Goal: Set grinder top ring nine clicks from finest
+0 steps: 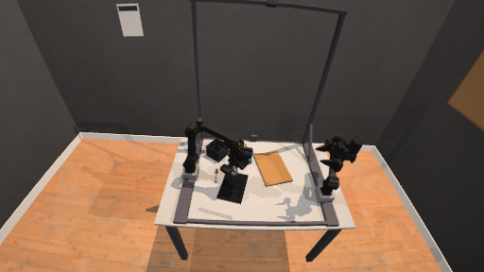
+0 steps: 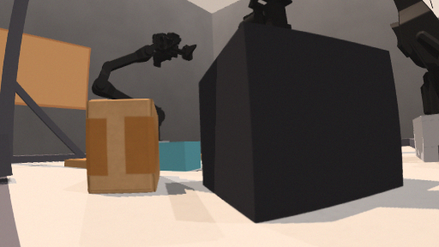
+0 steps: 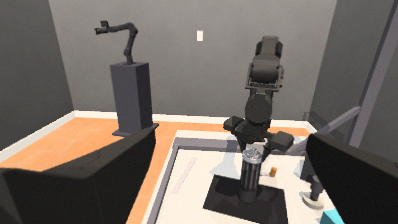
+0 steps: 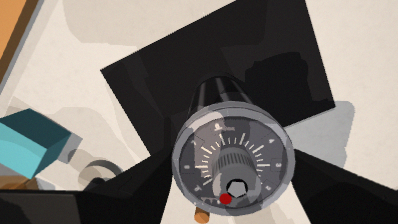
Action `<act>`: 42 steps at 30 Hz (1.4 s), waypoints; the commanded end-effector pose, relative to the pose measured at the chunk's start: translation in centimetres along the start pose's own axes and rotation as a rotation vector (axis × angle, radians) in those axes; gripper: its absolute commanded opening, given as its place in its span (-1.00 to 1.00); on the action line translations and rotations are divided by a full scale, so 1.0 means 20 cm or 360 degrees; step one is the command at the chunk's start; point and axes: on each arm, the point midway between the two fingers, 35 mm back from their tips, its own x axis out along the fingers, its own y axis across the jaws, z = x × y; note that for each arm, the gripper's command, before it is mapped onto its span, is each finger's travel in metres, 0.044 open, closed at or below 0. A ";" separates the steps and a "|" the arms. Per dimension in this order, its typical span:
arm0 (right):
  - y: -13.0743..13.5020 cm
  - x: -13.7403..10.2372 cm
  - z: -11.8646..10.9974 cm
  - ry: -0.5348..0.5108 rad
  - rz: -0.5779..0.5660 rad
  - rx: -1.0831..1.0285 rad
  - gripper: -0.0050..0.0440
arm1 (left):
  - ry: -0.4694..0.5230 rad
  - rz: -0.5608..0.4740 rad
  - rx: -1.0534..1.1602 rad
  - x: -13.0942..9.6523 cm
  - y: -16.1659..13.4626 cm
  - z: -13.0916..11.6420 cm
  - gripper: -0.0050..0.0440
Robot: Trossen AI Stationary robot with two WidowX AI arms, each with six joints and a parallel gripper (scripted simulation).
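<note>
The hand grinder (image 3: 249, 177) stands upright on its black mat (image 1: 238, 193) (image 3: 220, 192) (image 4: 200, 55). Its top ring (image 4: 189, 150) carries numbers and white ticks around a ribbed hub; a red dot (image 4: 225, 199) shows at the ring's lower edge, left of the hex shaft. My right gripper (image 3: 252, 157) (image 4: 229, 155) reaches down over the grinder with one finger against each side of the top ring, shut on it. The fingertips are partly hidden beneath the ring. My left gripper (image 1: 322, 155) is open and empty, raised at the far side of the table.
A black box (image 1: 217, 150) (image 2: 317, 120), a cardboard box (image 2: 120, 146) and a teal block (image 2: 177, 155) (image 4: 30, 145) stand near the grinder. A dark-handled tool (image 3: 315, 192) and an orange-ended stick (image 3: 273, 172) (image 4: 201, 216) are close by. An orange-brown board (image 1: 273, 169) and a pale strip (image 1: 215, 212) lie further off.
</note>
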 end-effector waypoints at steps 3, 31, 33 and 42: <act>0.00 -0.04 0.01 -0.0042 0.0014 0.0006 0.39 | -0.0002 -0.0006 0.0010 0.00 0.00 0.02 0.84; 0.00 -0.18 0.00 -0.0055 0.0020 -0.0001 0.84 | -0.0002 -0.0006 0.0010 0.00 0.00 0.02 0.84; 0.00 -0.20 0.00 -0.0055 0.0020 -0.0001 0.84 | -0.0002 -0.0006 0.0010 0.00 0.00 0.02 0.84; 0.00 -0.25 0.00 -0.0070 0.0026 -0.0001 0.84 | -0.0002 -0.0006 0.0010 0.00 0.00 0.02 0.84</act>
